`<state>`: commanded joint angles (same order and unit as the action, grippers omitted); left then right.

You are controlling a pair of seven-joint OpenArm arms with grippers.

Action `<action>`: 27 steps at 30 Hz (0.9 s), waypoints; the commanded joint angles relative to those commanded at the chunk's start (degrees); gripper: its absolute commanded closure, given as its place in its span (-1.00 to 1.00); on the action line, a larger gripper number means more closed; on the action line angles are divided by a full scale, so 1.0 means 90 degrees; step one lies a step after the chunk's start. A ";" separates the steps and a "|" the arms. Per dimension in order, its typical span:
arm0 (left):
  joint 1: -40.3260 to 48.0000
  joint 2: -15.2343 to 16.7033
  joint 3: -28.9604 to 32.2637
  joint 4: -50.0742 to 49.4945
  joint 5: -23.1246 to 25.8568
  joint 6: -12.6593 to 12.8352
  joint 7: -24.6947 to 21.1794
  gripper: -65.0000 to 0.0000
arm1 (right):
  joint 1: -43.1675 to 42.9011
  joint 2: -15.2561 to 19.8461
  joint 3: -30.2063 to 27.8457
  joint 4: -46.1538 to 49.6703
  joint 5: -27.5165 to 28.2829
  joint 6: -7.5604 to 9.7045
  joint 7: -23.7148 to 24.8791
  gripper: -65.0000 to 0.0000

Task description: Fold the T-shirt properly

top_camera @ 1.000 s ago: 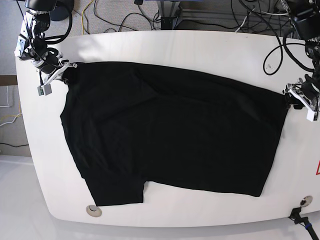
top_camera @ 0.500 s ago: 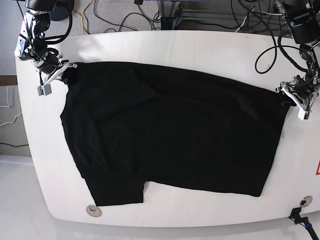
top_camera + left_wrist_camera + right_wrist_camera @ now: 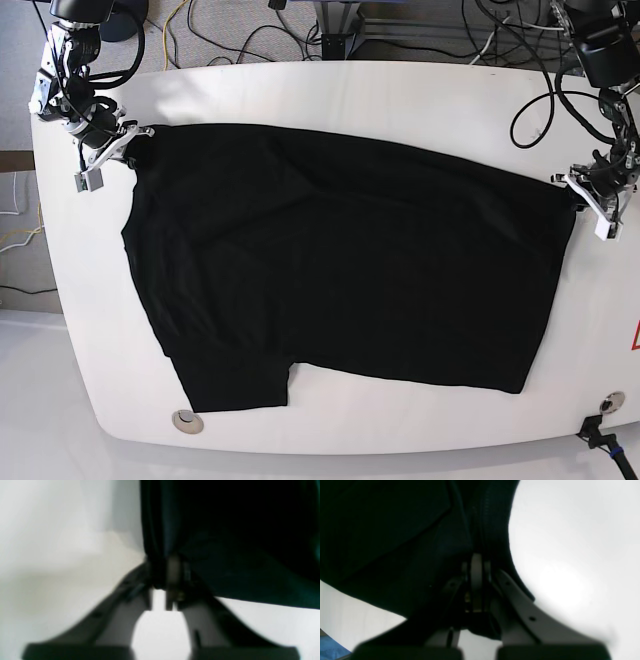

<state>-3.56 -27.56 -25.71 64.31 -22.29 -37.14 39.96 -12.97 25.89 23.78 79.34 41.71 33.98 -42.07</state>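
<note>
White rounded table (image 3: 330,90) carries the large plain black fabric T-shirt (image 3: 340,265), spread flat. At 10 o'clock the right gripper (image 3: 128,143) pinches its corner; at 3 o'clock the left gripper (image 3: 580,190) clamps its edge, now slightly higher than before.

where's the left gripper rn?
In the base view the left gripper sits at the table's right edge, shut on the T-shirt's upper right corner; its wrist view shows black cloth pinched between the fingers.
</note>
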 joint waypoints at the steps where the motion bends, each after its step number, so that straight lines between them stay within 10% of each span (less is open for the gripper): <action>1: 0.0000 0.0000 0.0000 0.0000 0.0000 0.0000 0.0000 1.00 | 0.0000 0.0000 0.0000 0.0000 0.0000 0.0000 0.0000 1.00; 23: 0.0137 -0.0020 0.0000 0.0029 0.0000 -0.0029 0.0000 1.00 | -0.0020 0.0000 0.0029 0.0274 0.0000 0.0000 0.0000 0.96; 27: 0.0137 -0.0020 0.0000 0.0029 0.0000 -0.0029 0.0000 1.00 | -0.0059 0.0000 0.0049 0.1026 0.0029 0.0000 0.0000 0.54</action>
<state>-2.33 -27.74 -25.71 64.57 -22.29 -37.41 39.96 -13.49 25.89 24.22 88.57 41.98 33.98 -42.07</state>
